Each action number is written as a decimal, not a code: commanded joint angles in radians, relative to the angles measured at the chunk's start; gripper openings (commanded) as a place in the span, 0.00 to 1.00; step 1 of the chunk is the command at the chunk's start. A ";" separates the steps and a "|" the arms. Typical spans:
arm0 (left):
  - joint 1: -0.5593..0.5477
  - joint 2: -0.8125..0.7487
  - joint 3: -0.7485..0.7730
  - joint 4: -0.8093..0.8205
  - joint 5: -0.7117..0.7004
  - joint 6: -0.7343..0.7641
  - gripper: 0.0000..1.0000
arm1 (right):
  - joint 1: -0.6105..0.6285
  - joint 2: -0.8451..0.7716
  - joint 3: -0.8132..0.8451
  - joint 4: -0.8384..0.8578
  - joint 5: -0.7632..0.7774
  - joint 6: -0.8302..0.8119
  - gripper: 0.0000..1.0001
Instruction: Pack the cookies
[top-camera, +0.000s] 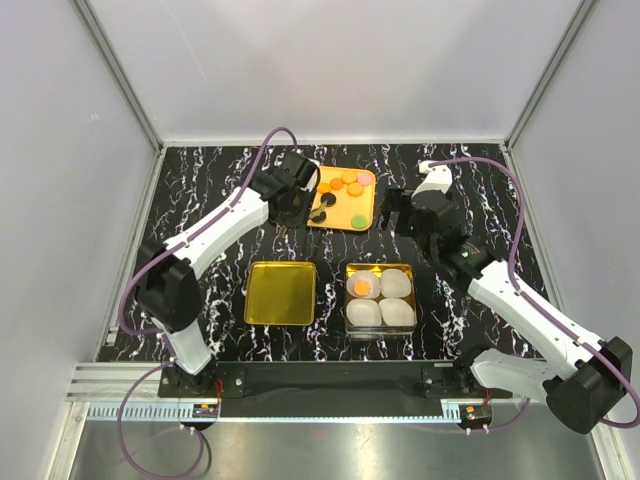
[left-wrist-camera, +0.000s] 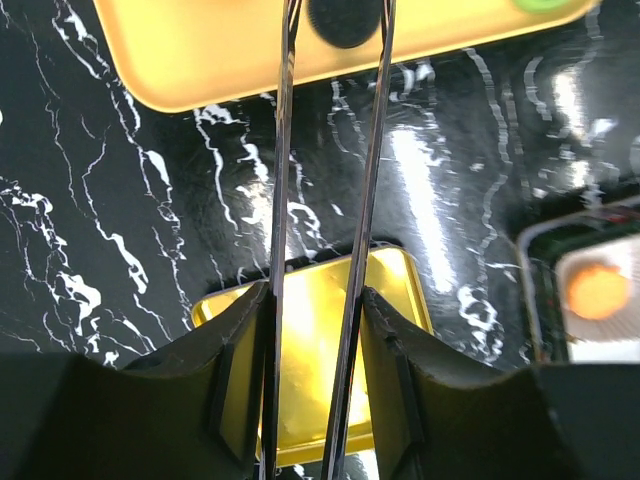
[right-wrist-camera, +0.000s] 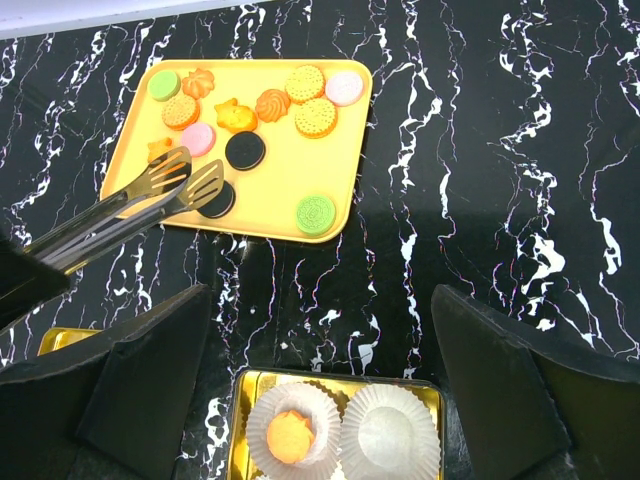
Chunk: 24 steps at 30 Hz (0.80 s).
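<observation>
Several cookies (right-wrist-camera: 270, 105) in orange, pink, green and black lie on the orange tray (right-wrist-camera: 280, 180). My left gripper (left-wrist-camera: 315, 292) is shut on metal tongs (left-wrist-camera: 283, 200), whose two blades reach over the tray's near edge. A black cookie (left-wrist-camera: 344, 20) sits between the tong tips, still lying on the tray (top-camera: 340, 208). One orange cookie (right-wrist-camera: 292, 437) rests in a white paper cup inside the gold tin (right-wrist-camera: 240, 385); the cup beside it (right-wrist-camera: 390, 430) is empty. My right gripper (right-wrist-camera: 320, 295) hangs open over the table just right of the orange tray, holding nothing.
The square gold lid (top-camera: 280, 292) lies flat left of the tin (top-camera: 380, 266), which holds several white paper cups. A green cookie (right-wrist-camera: 316, 212) sits at the tray's near right corner. White walls close in the black marble table on three sides.
</observation>
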 joint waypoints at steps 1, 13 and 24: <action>0.023 0.015 0.074 0.059 -0.019 0.031 0.43 | 0.000 -0.009 -0.005 0.017 -0.012 -0.009 1.00; 0.031 0.047 0.058 0.068 0.013 0.035 0.43 | 0.001 -0.017 -0.011 0.025 -0.018 -0.005 1.00; 0.031 0.052 0.041 0.062 0.022 0.035 0.45 | 0.001 -0.023 -0.016 0.027 -0.020 -0.005 1.00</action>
